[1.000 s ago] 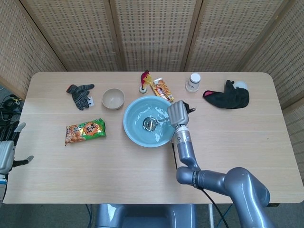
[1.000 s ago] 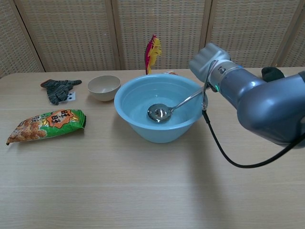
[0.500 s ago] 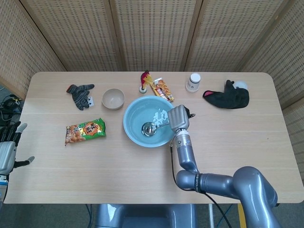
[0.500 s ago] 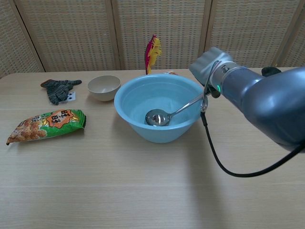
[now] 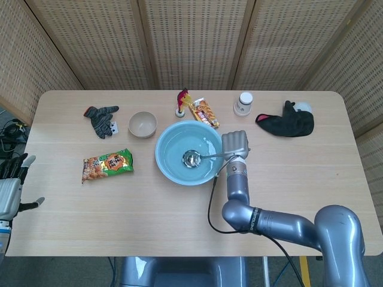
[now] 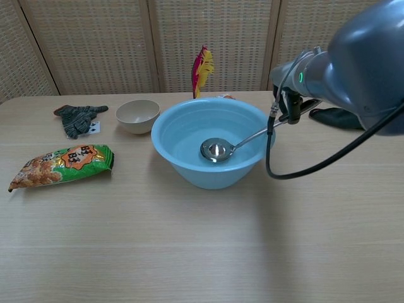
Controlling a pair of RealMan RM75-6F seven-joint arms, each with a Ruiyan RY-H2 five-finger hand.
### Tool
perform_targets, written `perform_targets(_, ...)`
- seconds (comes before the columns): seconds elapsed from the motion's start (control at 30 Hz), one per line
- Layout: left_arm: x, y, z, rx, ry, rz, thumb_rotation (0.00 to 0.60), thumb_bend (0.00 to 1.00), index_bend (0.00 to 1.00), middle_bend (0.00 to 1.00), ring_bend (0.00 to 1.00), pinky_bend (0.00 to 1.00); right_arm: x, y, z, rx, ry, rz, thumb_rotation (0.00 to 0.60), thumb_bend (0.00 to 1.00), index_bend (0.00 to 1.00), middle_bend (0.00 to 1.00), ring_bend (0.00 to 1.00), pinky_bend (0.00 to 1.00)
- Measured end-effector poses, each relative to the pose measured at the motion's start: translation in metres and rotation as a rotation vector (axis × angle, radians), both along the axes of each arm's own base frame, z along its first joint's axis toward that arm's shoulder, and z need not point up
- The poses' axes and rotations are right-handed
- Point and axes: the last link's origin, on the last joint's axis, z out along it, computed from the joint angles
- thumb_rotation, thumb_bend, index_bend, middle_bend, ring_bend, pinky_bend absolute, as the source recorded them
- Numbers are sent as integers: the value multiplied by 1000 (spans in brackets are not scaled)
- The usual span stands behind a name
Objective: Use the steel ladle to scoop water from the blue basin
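Head view
- One blue basin (image 5: 190,152) sits at the centre of the table (image 5: 311,173), with water in it.
- One steel ladle (image 5: 192,158) has its bowl inside the basin, near the middle; the handle runs right, over the basin's right rim.
- One small beige bowl (image 5: 142,124) stands up and left of the basin; nothing shows in it.
- One white jar (image 5: 243,103) stands up and right of the basin.
- One snack packet (image 5: 107,165) lies at the left; a second, orange packet (image 5: 204,112) lies just above the basin, beside one red-and-yellow feather toy (image 5: 182,101).
- One grey glove (image 5: 101,118) lies at upper left, one dark cloth (image 5: 286,124) at upper right.
- The right hand (image 5: 235,144) is just right of the basin, fingers closed round the ladle handle; its arm comes up from the bottom of the frame.
- The left hand (image 5: 12,185) is at the far left edge, off the table, fingers apart and holding nothing.

Chest view
- The basin (image 6: 189,167) is centre frame; the ladle bowl (image 6: 216,149) holds water and sits low inside it.
- The beige bowl (image 6: 138,115) is to the left, the packet (image 6: 61,166) further left, the glove (image 6: 79,118) behind it.
- The right hand (image 6: 291,104) grips the handle end at upper right, above the basin rim.
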Motion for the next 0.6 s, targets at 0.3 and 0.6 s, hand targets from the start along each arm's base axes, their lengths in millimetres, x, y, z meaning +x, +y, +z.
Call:
perform_targets(0.3,0,1,-2,-7,3,-1,600,0,0,0,0,0,3,-3,20,-6,-44,-26,600,908,825,1000,1000,1000)
perform_targets(0.6,0,2,-3,-11,4,2,600,0,0,0,0,0,10,-4,34,-18,-67,-36,600,909,825,1000,1000,1000)
